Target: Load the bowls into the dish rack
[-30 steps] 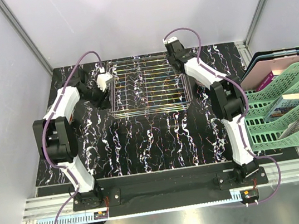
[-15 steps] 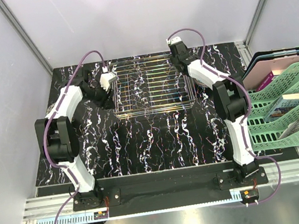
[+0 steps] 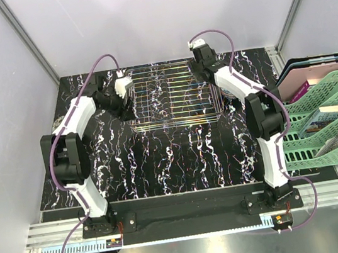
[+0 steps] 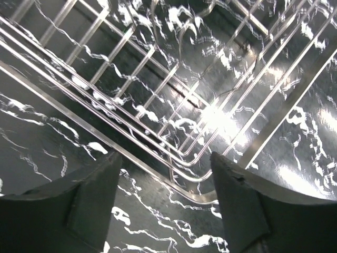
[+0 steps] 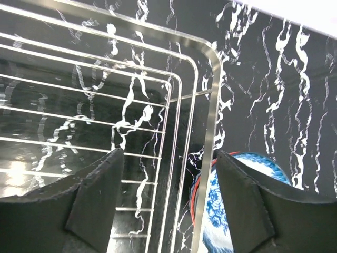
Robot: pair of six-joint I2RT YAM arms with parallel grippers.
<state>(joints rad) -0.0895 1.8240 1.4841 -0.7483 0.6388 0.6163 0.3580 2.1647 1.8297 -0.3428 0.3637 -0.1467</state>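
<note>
The wire dish rack (image 3: 174, 95) sits at the far middle of the black marbled table and holds nothing. My left gripper (image 3: 124, 90) is open at the rack's left end; in the left wrist view (image 4: 166, 179) the rack's rounded corner rim (image 4: 158, 174) lies between the spread fingers. My right gripper (image 3: 203, 58) is open at the rack's far right corner; in the right wrist view (image 5: 168, 179) the right rim (image 5: 208, 158) runs between the fingers. A blue-and-white bowl with a red rim (image 5: 231, 211) lies just outside that rim, partly behind the right finger.
Green stacked plastic trays (image 3: 330, 121) holding papers stand off the table's right edge, with flat folders (image 3: 315, 63) behind them. Grey enclosure walls close the far and left sides.
The rack has shifted a little to the right. Both grippers moved right with it, staying at its left end and far right corner.
</note>
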